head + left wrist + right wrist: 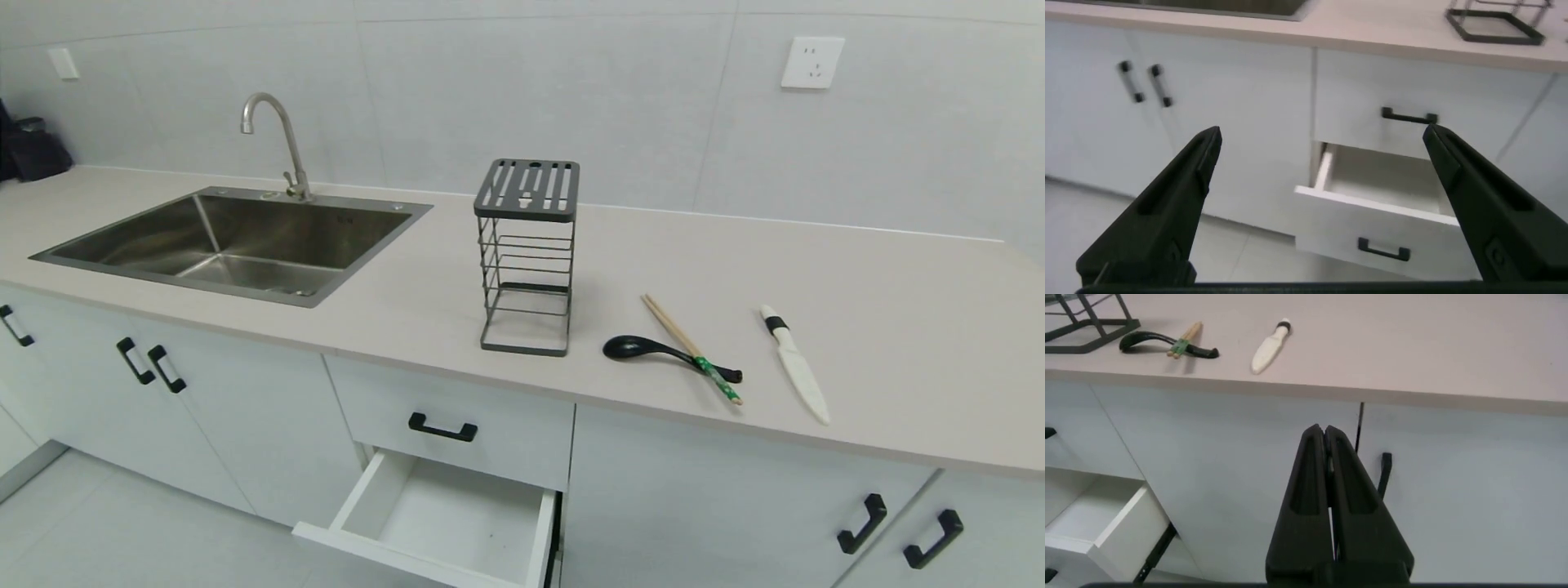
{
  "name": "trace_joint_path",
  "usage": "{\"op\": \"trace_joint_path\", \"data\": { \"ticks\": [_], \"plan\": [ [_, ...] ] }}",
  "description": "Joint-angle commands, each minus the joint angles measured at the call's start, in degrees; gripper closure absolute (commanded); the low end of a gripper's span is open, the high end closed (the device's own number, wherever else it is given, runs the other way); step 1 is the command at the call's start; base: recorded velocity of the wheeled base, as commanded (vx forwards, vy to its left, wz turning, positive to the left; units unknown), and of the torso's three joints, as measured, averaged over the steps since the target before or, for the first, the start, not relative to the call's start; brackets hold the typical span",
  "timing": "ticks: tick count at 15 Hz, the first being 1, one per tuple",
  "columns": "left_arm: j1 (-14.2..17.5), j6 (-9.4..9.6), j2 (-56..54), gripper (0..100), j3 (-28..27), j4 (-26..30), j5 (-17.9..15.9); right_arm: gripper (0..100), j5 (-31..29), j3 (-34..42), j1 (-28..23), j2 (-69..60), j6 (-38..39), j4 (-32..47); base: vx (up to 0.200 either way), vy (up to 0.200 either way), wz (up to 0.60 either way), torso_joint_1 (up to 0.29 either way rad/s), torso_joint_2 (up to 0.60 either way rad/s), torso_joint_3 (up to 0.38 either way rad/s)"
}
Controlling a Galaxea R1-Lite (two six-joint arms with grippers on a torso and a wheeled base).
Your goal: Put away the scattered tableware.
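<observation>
Black spoon [645, 349], 2 chopsticks [690, 347] & white knife [793, 363] lie on counter [898, 327], R of wire rack [526, 253]; chopsticks cross spoon handle. L gripper [1323, 135] spread wide before open drawer [457, 518]; R gripper [1325, 431] pinched closed.

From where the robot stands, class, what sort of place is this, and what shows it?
Most likely a kitchen: a sink with a faucet set into the countertop, an open drawer below, and a spoon and chopsticks lying out.

A black soup spoon [633, 348] lay flat on the countertop [898, 343], bowl toward 9 o'clock. Wooden chopsticks [669, 325] with green-patterned ends crossed its handle, pointing 11 to 5 o'clock. At their 3 o'clock, apart, lay a white knife [796, 363], tip toward 5 o'clock.
</observation>
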Motion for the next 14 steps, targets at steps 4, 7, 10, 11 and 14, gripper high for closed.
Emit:
{"op": "trace_joint_path", "data": {
  "ticks": [4,7,10,11,14],
  "plan": [
    [0.1,-0.02,0.1,0,0.0,-0.1,0.0,100,0.0,0.0,0.0,0.1,-0.1,0.1,0.0,0.0,0.45,0.199,-0.42,-0.221],
    [0.1,-0.02,0.1,0,0.0,-0.1,0.0,100,0.0,0.0,0.0,0.1,0.0,0.1,0.0,0.0,0.0,0.163,-0.36,-0.186],
    [0.2,-0.02,0.1,0,0.0,-0.1,0.1,100,0.0,0.0,0.0,0.1,0.1,0.2,0.0,0.0,-0.2,0.038,-0.07,-0.043],
    [0.1,-0.02,0.1,0,0.0,-0.1,0.0,100,-0.1,0.0,0.0,0.1,0.0,0.2,0.0,0.0,-0.6,0.012,-0.02,-0.002],
    [0.1,-0.02,0.1,0,0.0,-0.1,0.0,100,0.0,0.0,0.0,0.1,0.0,0.1,0.0,0.0,-0.2,-0.001,-0.01,0.001]
  ]
}}
